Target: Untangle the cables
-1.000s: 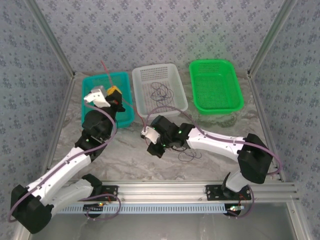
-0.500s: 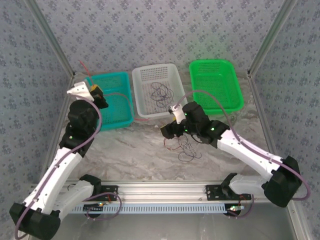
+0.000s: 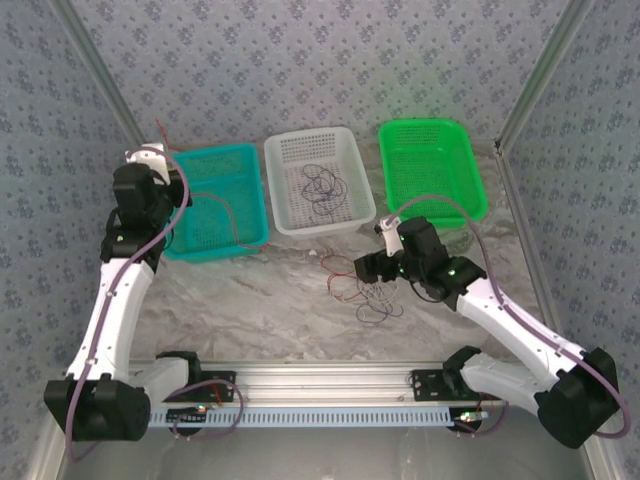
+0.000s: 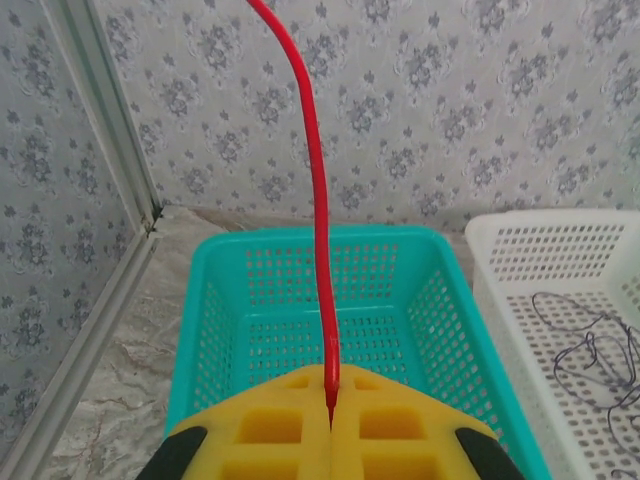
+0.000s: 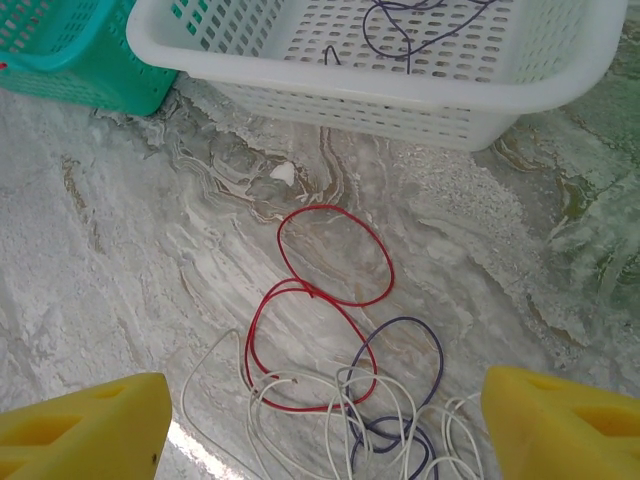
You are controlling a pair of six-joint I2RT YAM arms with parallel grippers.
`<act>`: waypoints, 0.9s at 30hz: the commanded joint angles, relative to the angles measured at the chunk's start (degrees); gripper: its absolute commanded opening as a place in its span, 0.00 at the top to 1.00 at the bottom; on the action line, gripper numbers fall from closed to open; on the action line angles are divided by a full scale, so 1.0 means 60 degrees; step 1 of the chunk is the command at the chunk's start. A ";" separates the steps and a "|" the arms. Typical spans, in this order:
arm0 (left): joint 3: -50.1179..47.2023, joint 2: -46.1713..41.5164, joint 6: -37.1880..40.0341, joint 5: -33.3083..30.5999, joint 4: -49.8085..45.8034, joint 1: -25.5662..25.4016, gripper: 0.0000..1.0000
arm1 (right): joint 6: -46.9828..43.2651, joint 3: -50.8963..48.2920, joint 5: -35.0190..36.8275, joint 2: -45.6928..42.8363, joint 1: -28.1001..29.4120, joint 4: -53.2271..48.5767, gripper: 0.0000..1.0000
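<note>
Since half a second ago the left arm has swung out toward the left wall and the right arm has drawn back to the right, away from the baskets. Up by the teal basket (image 3: 215, 152), the left pincer (image 4: 331, 400) has its yellow pads pressed together on a red cable (image 4: 318, 200), which rises straight from the seam and curves out of sight above. Holding it high probably serves to draw that strand clear of the others; I cannot tell whether its far end is free. The right pincer (image 5: 325, 420) hangs low with its fingers (image 5: 100, 420) spread wide and nothing between them, above the tangle (image 5: 345, 400) of red, purple and whitish cables lying on the bench (image 3: 250, 300), likely placed to pick the next strand. Some purple cables (image 3: 322, 185) already lie in the white basket (image 3: 310, 135), so sorting by colour seems partly done.
</note>
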 commanded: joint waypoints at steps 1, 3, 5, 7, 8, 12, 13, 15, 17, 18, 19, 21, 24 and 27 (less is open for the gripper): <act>0.0429 0.0394 0.0959 0.0969 -0.0198 0.0133 0.95 | 0.0261 -0.0177 0.0159 -0.0262 -0.0075 -0.0244 0.16; 0.0579 0.0707 0.1357 0.1159 -0.0402 0.0173 0.95 | 0.0275 -0.0233 0.0182 -0.0307 -0.0095 -0.0276 0.16; 0.0589 0.0983 0.1544 0.1286 -0.0437 0.0268 0.95 | 0.0275 -0.0249 0.0190 -0.0323 -0.0107 -0.0307 0.16; 0.0587 0.1233 0.1660 0.1515 -0.0419 0.0540 0.95 | 0.0262 -0.0244 0.0205 -0.0321 -0.0099 -0.0340 0.16; 0.0567 0.1365 0.1705 0.1727 -0.0395 0.0692 0.95 | 0.0261 -0.0242 0.0205 -0.0326 -0.0101 -0.0375 0.16; 0.0644 0.1926 0.2105 0.1971 -0.0418 0.1002 0.95 | 0.0246 -0.0238 0.0276 -0.0348 -0.0112 -0.0437 0.16; 0.0678 0.2051 0.2150 0.2043 -0.0420 0.1033 0.95 | 0.0242 -0.0251 0.0275 -0.0336 -0.0122 -0.0435 0.16; 0.0778 0.2366 0.2268 0.2387 -0.0443 0.1040 0.95 | 0.0260 -0.0293 0.0292 -0.0338 -0.0114 -0.0420 0.16; 0.0838 0.2643 0.2204 0.2394 -0.0334 0.1039 0.95 | 0.0289 -0.0318 0.0290 -0.0310 -0.0113 -0.0386 0.16; 0.0823 0.2791 0.2149 0.2327 -0.0182 0.1041 0.95 | 0.0306 -0.0310 0.0292 -0.0295 -0.0125 -0.0386 0.16; 0.0824 0.2910 0.2088 0.2289 -0.0056 0.1034 0.95 | 0.0305 -0.0313 0.0303 -0.0295 -0.0121 -0.0418 0.16; 0.0982 0.3266 0.1950 0.2378 0.0023 0.1041 0.94 | 0.0317 -0.0312 0.0314 -0.0280 -0.0112 -0.0481 0.16; 0.1350 0.3900 0.1816 0.2144 -0.0062 0.1034 0.94 | 0.0347 -0.0307 0.0358 -0.0306 -0.0115 -0.0581 0.16; 0.1757 0.4553 0.1911 0.1792 -0.0294 0.1040 0.93 | 0.0385 -0.0357 0.0417 -0.0350 -0.0114 -0.0625 0.16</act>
